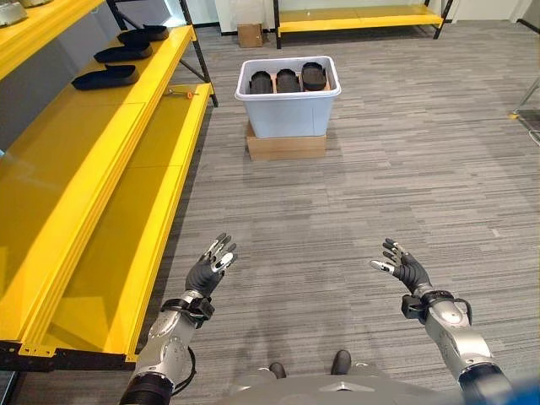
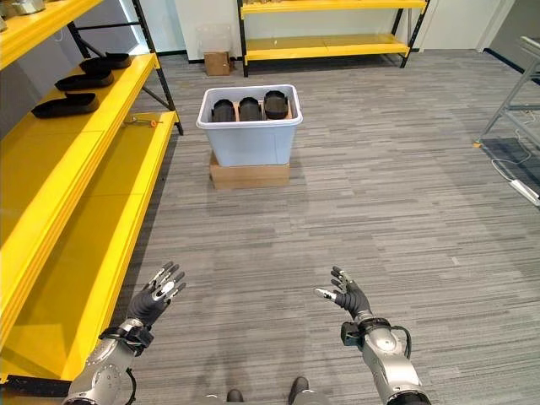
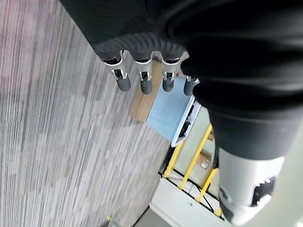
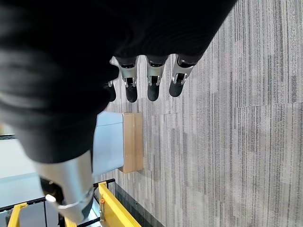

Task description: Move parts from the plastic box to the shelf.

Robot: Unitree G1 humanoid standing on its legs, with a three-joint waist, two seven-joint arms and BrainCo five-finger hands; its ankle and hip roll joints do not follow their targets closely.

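Note:
A pale plastic box stands on a cardboard base in the middle of the floor, well ahead of me. Three black parts stand upright in a row inside it. On the yellow shelf to my left lie three more black parts at its far end. My left hand hovers open over the floor beside the shelf's front edge, holding nothing. My right hand hangs open and empty at the same height, further right. Both are far short of the box.
A small orange-handled tool lies on the shelf's lower level near the box. Another yellow rack lines the far wall, with a small cardboard box beside it. A metal frame stands at the right edge.

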